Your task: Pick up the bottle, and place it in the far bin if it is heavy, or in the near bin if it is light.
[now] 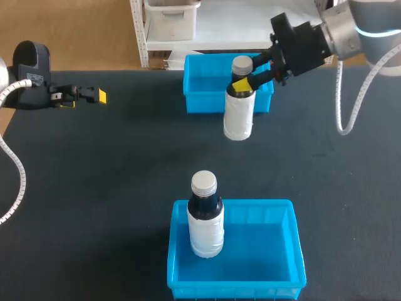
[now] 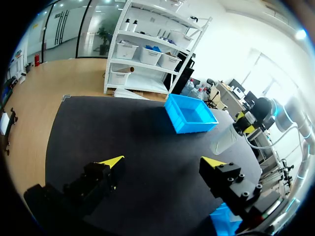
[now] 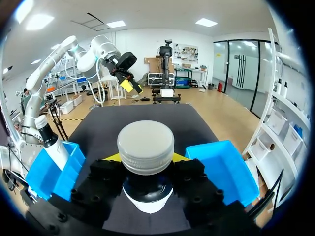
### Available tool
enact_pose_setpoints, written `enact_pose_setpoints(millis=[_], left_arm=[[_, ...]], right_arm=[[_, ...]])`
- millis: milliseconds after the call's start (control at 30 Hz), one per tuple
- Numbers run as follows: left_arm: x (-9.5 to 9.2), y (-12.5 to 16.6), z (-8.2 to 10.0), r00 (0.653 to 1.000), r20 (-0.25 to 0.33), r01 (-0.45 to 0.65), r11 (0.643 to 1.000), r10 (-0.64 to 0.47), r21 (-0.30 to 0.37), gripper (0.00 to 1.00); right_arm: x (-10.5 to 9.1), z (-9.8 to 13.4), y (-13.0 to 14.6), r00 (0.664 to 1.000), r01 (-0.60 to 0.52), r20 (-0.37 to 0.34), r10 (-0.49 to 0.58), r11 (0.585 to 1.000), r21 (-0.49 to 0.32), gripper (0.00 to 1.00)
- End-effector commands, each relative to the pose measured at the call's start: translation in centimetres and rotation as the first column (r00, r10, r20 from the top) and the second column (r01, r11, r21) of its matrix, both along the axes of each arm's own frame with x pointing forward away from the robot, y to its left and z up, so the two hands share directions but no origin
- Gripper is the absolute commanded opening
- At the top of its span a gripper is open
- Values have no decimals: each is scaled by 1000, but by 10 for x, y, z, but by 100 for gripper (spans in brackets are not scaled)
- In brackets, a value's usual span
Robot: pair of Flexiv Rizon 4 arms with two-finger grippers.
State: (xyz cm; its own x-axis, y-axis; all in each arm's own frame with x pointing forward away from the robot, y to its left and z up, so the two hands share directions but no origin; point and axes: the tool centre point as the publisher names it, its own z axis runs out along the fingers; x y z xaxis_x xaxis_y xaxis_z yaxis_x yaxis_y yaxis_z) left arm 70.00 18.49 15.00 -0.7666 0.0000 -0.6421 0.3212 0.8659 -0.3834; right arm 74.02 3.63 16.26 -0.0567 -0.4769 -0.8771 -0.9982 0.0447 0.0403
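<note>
A white-wrapped dark bottle (image 1: pixel 240 106) with a pale cap stands upright in my right gripper (image 1: pixel 243 82), which is shut on its neck. It is just in front of the far blue bin (image 1: pixel 200 88) and looks lifted off the table. In the right wrist view the cap (image 3: pixel 145 147) fills the space between the fingers of that gripper (image 3: pixel 146 160), with the far bin (image 3: pixel 226 167) to one side. My left gripper (image 1: pixel 94 96) is open and holds nothing at the table's far left. The left wrist view shows its gripper (image 2: pixel 162 162) open over bare table, with the bottle (image 2: pixel 227 140) far ahead.
A second, similar bottle (image 1: pixel 205 216) stands upright in the near blue bin (image 1: pixel 263 251), against its left wall. The right wrist view shows the second bottle (image 3: pixel 49 140) in the near bin (image 3: pixel 51 169) too. Dark table mat lies between the two bins.
</note>
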Motion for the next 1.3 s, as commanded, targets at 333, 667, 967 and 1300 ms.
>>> enact_pose_setpoints(millis=[333,667,967,1300], left_arm=[[0,0,0,1000,0,0,1000,0,0,100],[0,0,0,1000,0,0,1000,0,0,100],[0,0,0,1000,0,0,1000,0,0,100],[0,0,0,1000,0,0,1000,0,0,100]], right_arm=[[-29,34,-50,997,67,38,-66,998,-10,0],[-51,45,-80,994,97,44,-95,995,-36,0],[-80,57,-99,992,119,49,-118,992,-29,0],[-127,71,-104,991,127,51,-126,992,-21,0]])
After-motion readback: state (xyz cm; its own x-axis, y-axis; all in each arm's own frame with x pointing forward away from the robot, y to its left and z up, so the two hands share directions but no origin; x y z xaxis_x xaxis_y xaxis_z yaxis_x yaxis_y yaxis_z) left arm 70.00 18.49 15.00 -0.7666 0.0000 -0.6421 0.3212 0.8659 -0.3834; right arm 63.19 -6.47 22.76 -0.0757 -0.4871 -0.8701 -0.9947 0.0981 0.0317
